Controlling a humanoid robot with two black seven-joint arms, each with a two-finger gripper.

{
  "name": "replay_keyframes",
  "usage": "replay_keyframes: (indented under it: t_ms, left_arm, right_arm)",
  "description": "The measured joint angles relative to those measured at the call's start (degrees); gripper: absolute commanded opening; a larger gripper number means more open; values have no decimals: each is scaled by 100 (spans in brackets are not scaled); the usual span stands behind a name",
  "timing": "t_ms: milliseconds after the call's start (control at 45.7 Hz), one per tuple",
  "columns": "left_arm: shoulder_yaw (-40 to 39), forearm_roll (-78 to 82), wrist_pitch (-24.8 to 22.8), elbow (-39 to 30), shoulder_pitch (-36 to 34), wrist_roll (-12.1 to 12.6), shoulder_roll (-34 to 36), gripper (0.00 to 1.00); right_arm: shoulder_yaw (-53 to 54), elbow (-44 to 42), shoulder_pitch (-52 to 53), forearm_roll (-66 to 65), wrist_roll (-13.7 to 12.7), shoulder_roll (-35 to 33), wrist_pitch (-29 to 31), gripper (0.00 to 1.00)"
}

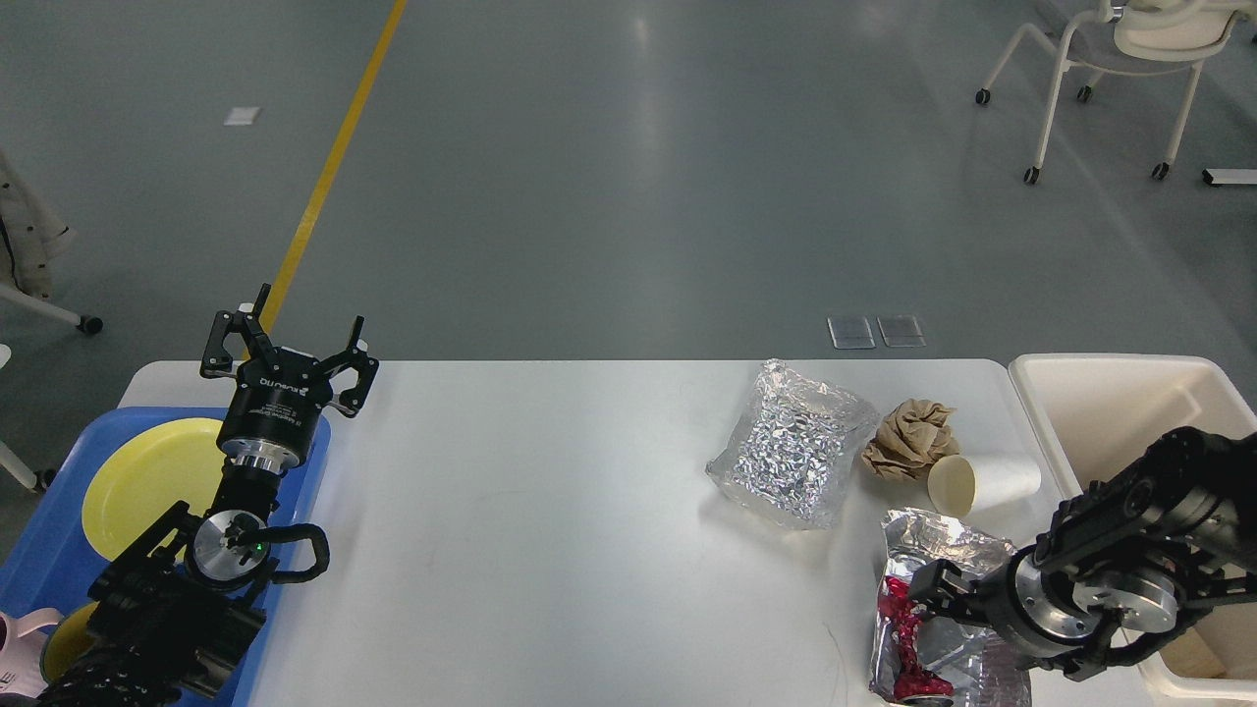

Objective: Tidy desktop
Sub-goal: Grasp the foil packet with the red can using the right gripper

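The white desktop (pixel 550 511) holds litter on its right half: a crinkled silver foil bag (pixel 793 454), a ball of crumpled brown paper (pixel 908 439), a white paper cup (pixel 982 481) lying on its side, and a silver bag with a crushed red can (pixel 933 545) at the front edge. My right gripper (pixel 931 594) is low at the front right, its dark fingers over the silver bag with the can; I cannot tell them apart. My left gripper (pixel 295 336) is open and empty, pointing level toward the back above the table's left end.
A cream plastic bin (pixel 1100 393) stands at the right end, partly behind my right arm. A blue tray (pixel 39 560) at the left holds a yellow plate (pixel 147 481) and a pink mug (pixel 25 628). A chair (pixel 1110 49) stands far back right.
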Motion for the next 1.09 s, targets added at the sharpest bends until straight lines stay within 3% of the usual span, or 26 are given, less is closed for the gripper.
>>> replay_keyframes:
  t_ms: [197,241,285,372,438,482,547,1094]
  left_arm:
    - [0,2,0,0,0,0,0,97]
    - [1,1,0,0,0,0,0,97]
    - [2,2,0,0,0,0,0,97]
    - [2,1,0,0,0,0,0,97]
    - [2,1,0,0,0,0,0,97]
    - [2,1,0,0,0,0,0,97]
    - [3,1,0,0,0,0,0,97]
    - [8,1,0,-1,-2,0,-2,97]
  right_arm:
    - [27,-604,-842,11,107,27,-591,96]
    - [27,-685,-928,20,169,14,-636,92]
    - [26,-745,-993,45,238,-1,-675,82]
    - [22,-789,-1092,74,373,-16,-743,46]
    - [22,-799,-1162,83,470,-13,-799,30]
    - [22,-798,-1200,89,511,1,-848,14]
    - [29,-799,-1232,97,542,29,-946,1]
    - [39,-203,-1140,58,541,-2,-1566,0]
